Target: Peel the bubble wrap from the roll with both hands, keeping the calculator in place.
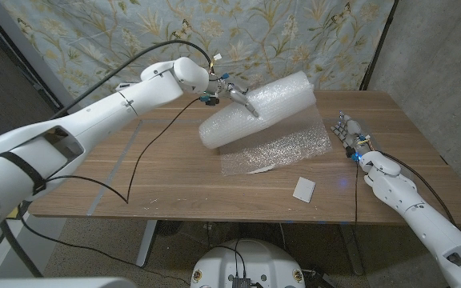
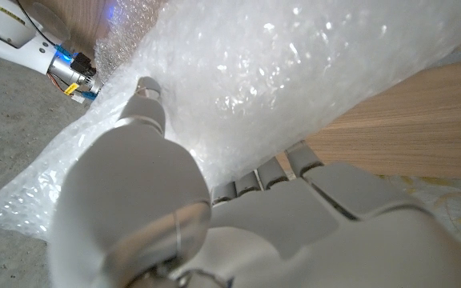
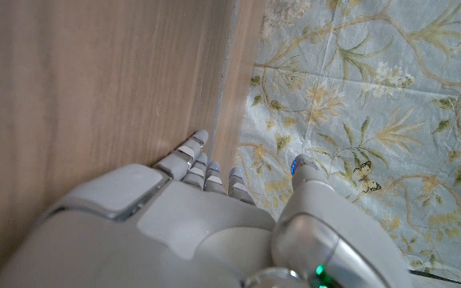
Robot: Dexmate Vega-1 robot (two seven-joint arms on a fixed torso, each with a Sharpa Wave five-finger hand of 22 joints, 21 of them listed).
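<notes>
- The left robot hand (image 1: 232, 93) grips the bubble wrap roll (image 1: 258, 108) and holds it up at a slant over the middle of the tabletop (image 1: 166, 172).
- In the left wrist view, its fingers (image 2: 274, 172) wrap around the bubbly plastic.
- A loose sheet (image 1: 282, 148) hangs from the roll over the wood, so some peeling looks done.
- Most of the wrap is on the roll, so a lot is left.
- The right robot hand (image 1: 352, 138) holds nothing, fingers apart, near the right side of the tabletop, apart from the sheet.
- A small flat white thing (image 1: 304, 189) lies near the front edge; it may be the calculator, but it is too small to tell.
- There is bare wood on the left for moving.
</notes>
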